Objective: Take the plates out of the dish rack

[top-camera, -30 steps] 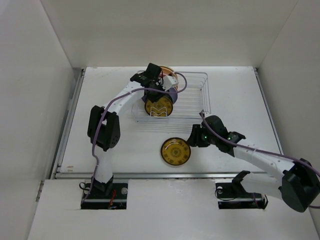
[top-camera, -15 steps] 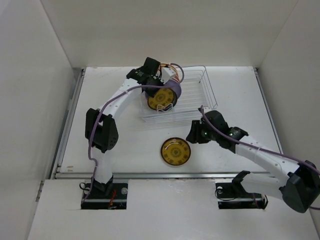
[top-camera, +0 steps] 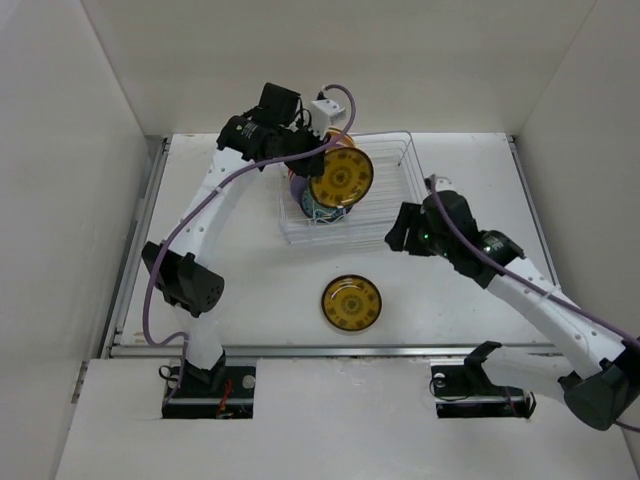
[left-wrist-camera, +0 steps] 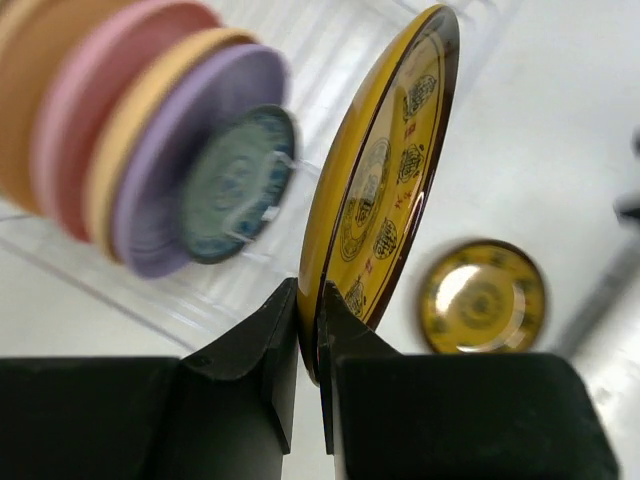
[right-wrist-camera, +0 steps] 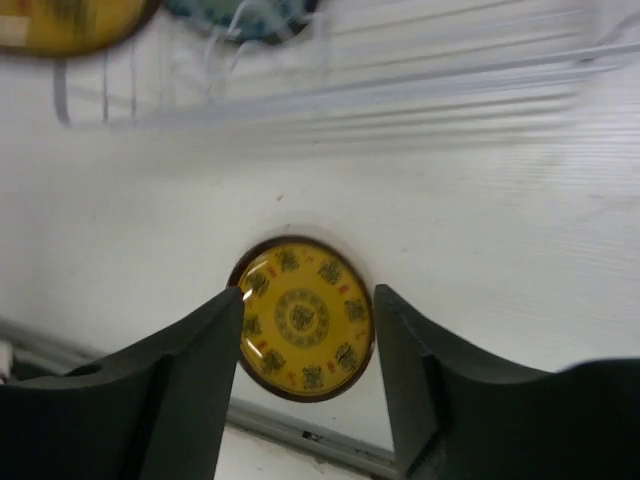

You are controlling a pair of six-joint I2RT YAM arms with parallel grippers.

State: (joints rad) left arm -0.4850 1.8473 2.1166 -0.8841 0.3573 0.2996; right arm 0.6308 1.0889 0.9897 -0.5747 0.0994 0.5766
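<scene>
with our left gripper (left-wrist-camera: 308,300) we are pinching the rim of an amber plate (left-wrist-camera: 385,180) above the dish rack (top-camera: 385,215); our right gripper (right-wrist-camera: 308,295) is hanging spread.

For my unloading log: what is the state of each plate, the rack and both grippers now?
left gripper: shut on the raised amber plate
raised amber plate: held on edge above the dish rack
flat amber plate: lying on the table
blue-green plate: upright in the rack
lavender plate, cream plate, pink plate: upright in the rack
dish rack: partly loaded
right gripper: open, empty, behind and to the right of the flat amber plate
</scene>
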